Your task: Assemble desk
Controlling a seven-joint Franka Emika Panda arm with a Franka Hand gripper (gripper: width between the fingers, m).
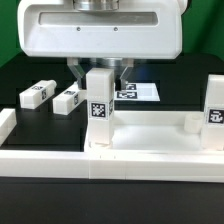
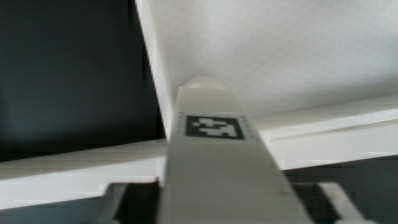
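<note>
Exterior and wrist views of the desk assembly. On the black table [image 1: 160, 205], a white border rail [image 1: 45, 160] runs along the near side and turns up at the exterior view's left. Behind it lie a loose leg block [image 1: 35, 95] and, just beside it, a second loose leg block [image 1: 68, 100], both on their sides and apart from the tabletop. The marker board [image 1: 138, 93] lies flat farther back, partly hidden behind the arm's fingers. The broad white body of the gripper [image 1: 100, 80] fills the upper part of the exterior view and hides what lies behind it. The tabletop [image 1: 150, 150] is a shallow white tray with a raised rim, lying against the rail. At its corner on the exterior view's left stands the upright leg block [image 1: 99, 108], a plain white bar with a black-and-white square tag facing the camera. A further leg block [image 1: 214, 108] stands at the opposite corner, similarly tagged. The dark fingers [image 1: 80, 72] descend on either side of the upright leg block's top. In the wrist view the same block [image 2: 217, 150] runs lengthwise between them (its tag foremost) with the tabletop's pale floor [image 2: 267, 60] beyond. The fingers lie close against its two sides, pinching it.
</note>
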